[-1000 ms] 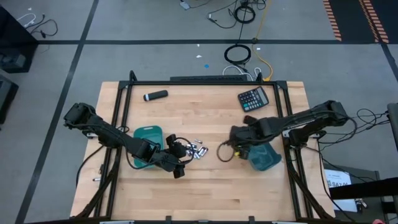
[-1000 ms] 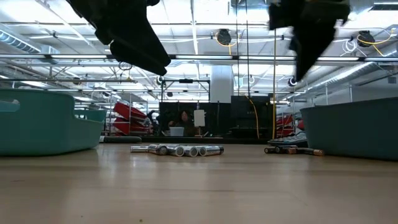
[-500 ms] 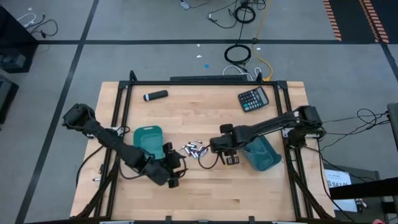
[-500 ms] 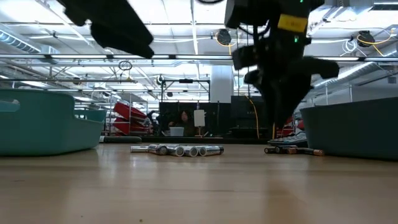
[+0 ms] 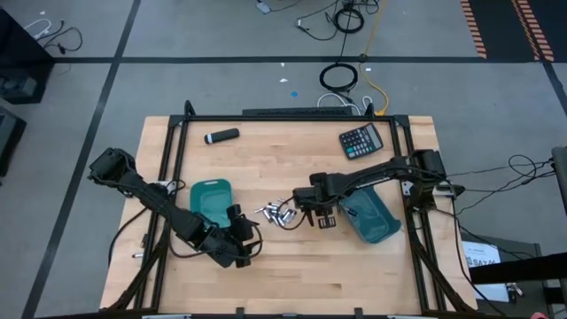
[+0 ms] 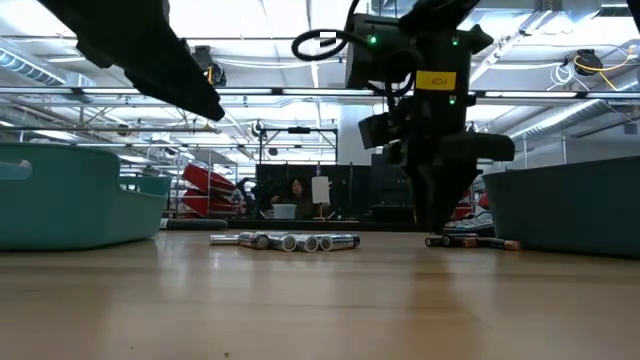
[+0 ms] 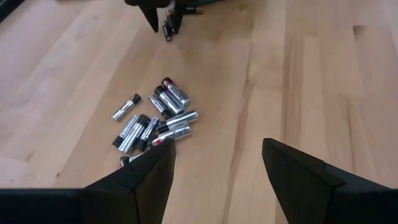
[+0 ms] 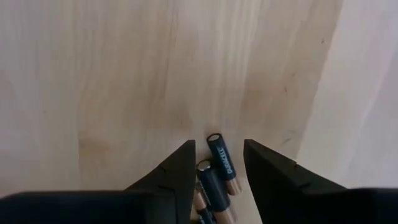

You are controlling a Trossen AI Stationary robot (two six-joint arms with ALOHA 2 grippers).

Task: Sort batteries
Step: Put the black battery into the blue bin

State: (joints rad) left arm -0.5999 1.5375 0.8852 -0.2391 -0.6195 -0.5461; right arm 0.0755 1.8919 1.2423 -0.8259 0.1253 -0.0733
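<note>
I'm looking at the pale wooden table [image 5: 292, 266] from above. The right gripper [image 5: 321, 213] is hanging low over the dark battery group, next to the tilted teal plastic bin on the right [image 5: 372, 220]. In its wrist view the two dark fingers [image 8: 177, 171] are standing apart, straddling a small clump of dark copper-ended batteries [image 8: 217, 171] lying on the wood; the pads are not touching them, nothing is held. In the low view these dark ones [image 6: 470, 241] are lying just beside the right bin's wall.

The left gripper [image 5: 244, 246] is waiting near the table's front, close to the upright teal plastic bin on the left [image 5: 211, 197]. Its fingers [image 7: 143, 183] are spread wide and empty, looking at the loose pile of small silvery-grey batteries with dark ends [image 7: 152, 121] in the table's middle. From above that pile [image 5: 276, 213] is sitting between the bins, just left of the right gripper; in the low view it's showing as a row on the wood.

At the far edge, a black-and-grey marker-like cylinder [image 5: 221, 136] is lying to the left and a black calculator [image 5: 361, 141] to the right, both well apart from the batteries. A person [image 6: 297, 192] is sitting in the room behind.
</note>
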